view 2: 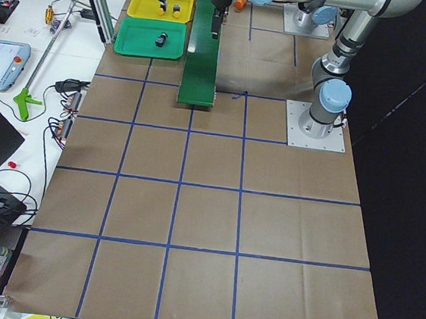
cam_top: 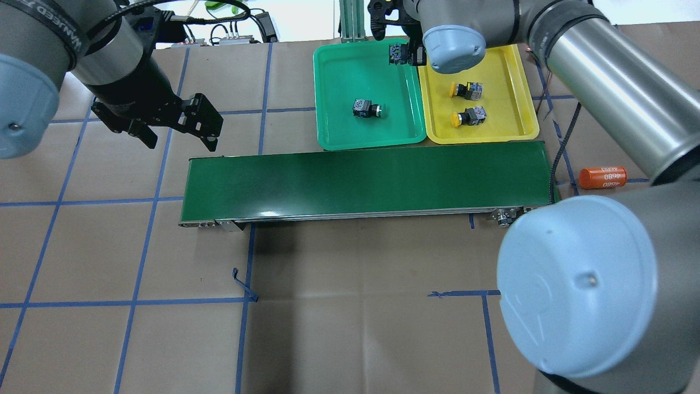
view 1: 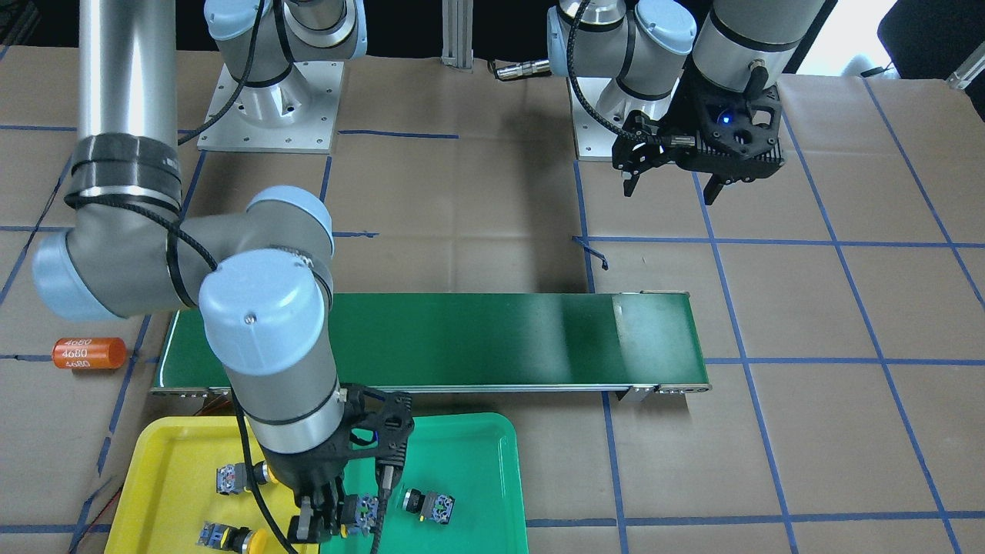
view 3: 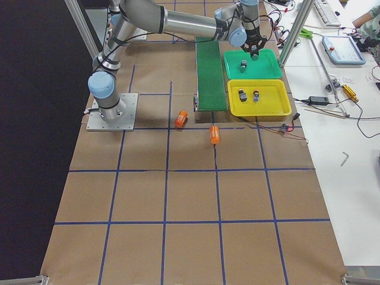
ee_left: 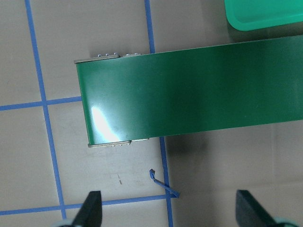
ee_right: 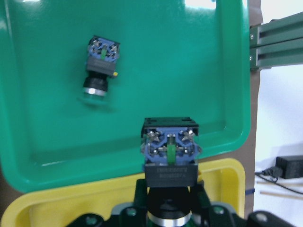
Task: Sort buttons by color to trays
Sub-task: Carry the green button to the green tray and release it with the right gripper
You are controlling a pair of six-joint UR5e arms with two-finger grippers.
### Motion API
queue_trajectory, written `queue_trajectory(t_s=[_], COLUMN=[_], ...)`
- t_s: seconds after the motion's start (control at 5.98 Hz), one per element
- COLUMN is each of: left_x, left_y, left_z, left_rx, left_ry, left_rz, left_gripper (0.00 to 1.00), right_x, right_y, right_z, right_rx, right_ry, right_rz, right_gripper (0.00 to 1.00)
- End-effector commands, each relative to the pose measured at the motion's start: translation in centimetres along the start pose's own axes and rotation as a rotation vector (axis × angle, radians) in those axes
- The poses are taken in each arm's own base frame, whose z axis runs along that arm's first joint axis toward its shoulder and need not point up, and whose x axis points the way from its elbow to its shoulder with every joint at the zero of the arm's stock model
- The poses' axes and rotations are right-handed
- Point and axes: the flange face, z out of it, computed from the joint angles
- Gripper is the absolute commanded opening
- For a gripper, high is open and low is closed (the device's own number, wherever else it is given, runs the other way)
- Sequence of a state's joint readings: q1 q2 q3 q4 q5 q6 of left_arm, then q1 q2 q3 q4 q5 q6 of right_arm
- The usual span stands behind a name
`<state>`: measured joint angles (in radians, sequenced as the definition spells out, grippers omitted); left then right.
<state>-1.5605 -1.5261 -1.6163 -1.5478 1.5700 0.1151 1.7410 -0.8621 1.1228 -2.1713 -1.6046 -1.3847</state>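
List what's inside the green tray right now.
One green-capped button lies on its side in the green tray. The right gripper holds a second button over the tray's edge beside the yellow tray; it is clear of the floor.

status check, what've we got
Left gripper open, off conveyor belt's end. Right gripper shut on green button, at green tray's corner. Nothing in the way.
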Motion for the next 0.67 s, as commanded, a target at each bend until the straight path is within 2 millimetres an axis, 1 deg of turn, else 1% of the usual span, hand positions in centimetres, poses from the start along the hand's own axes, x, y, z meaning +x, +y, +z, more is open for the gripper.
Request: queue_trajectory(t_s=[0.0, 0.17, 0.33, 0.5], left_x=[0.0, 0.0, 0.0, 0.0], left_y=[0.0, 0.0, 0.0, 0.0], left_z=[0.0, 0.0, 0.0, 0.0], left_rx=[0.001, 0.001, 0.001, -0.001], left_ry=[-0.001, 0.001, 0.001, 0.001], left_rz=[0.0, 0.0, 0.0, 0.0], left_gripper=[0.99, 0.99, 0.99, 0.99], right_x=[1.1, 0.2, 0.1, -0.4], right_y=[-2.4, -4.0, -3.9, -3.3], right_z=[7.6, 8.7, 6.6, 1.8], right_rx=[0.092, 0.171, 0.157, 0.099], right_ry=[-0.007, -0.048, -0.085, -0.151], right_rz=[0.047, 0.071, 0.075, 0.097], right_gripper=[0.22, 0.99, 1.0, 1.0])
